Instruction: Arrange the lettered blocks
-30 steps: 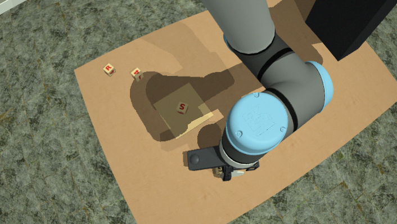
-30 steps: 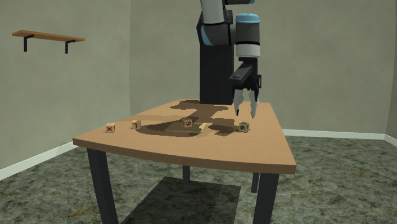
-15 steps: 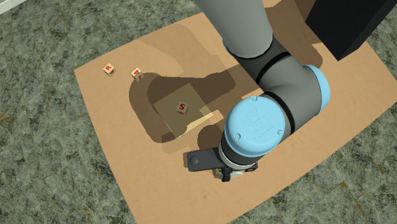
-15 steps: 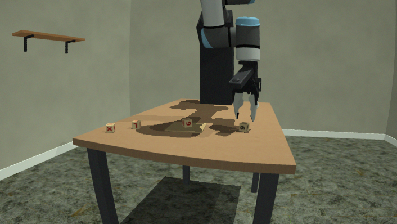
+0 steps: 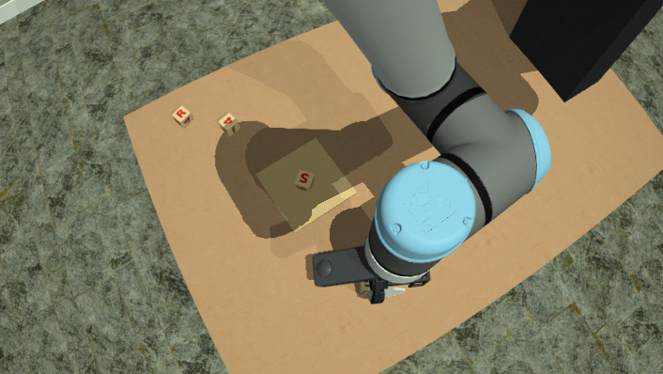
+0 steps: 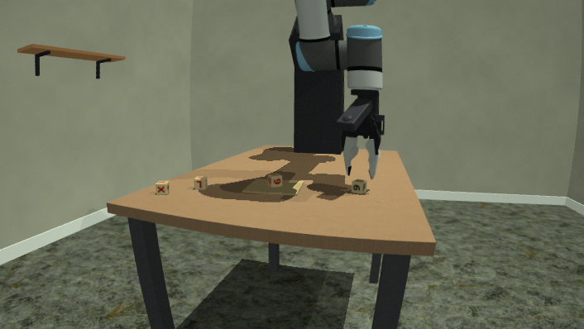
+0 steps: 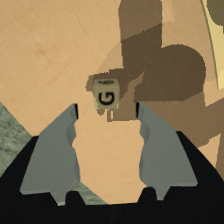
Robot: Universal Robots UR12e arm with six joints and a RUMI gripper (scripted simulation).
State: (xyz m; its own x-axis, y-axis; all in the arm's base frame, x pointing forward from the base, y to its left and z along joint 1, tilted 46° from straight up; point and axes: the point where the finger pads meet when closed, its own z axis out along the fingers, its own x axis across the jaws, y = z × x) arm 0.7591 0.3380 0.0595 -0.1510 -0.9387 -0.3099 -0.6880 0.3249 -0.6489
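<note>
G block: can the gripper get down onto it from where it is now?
Probably yes. The gripper hangs open just above the G block, which stands alone on the table, off the mat; nothing stands between or beside it, and the fingers look wide enough apart.

Small tan cube block with red S on top [image 5: 304, 179] is sitting upright on the flat square tan mat [image 5: 286, 197]. Red-R block [image 5: 181, 116] and a second red-lettered block [image 5: 228, 124] are resting off the mat, near each other. Black-lettered G block [image 7: 106, 94] is lying apart, off the mat.
</note>
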